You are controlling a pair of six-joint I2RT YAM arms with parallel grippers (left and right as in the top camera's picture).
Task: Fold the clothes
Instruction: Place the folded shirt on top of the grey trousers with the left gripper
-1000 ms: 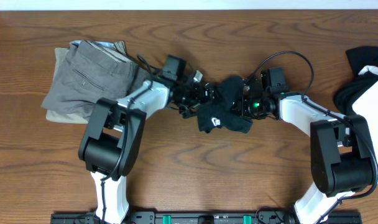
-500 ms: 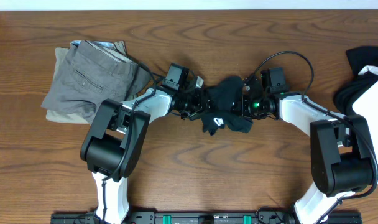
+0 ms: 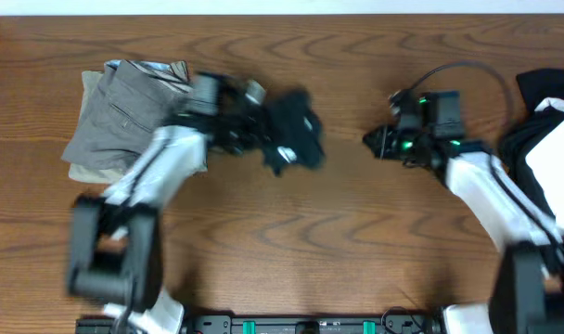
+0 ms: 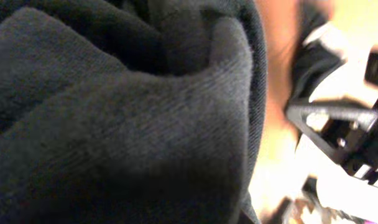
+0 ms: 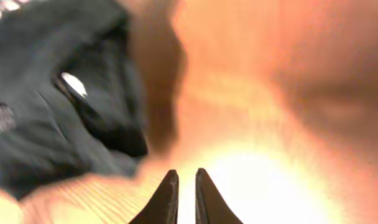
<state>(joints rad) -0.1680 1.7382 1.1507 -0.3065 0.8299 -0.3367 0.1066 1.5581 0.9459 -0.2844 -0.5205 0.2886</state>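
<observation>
near trousers, left pincer seemingly grips black t-shirt; right pincer closed

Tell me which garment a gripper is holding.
The black bundle with the white logo, clamped in the left gripper. The grey trousers lie stacked at far left and the black and white pieces sit at the right edge, both untouched.

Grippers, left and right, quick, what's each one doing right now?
Left gripper: shut on the black T-shirt.
Right gripper: shut, holding nothing.
</observation>
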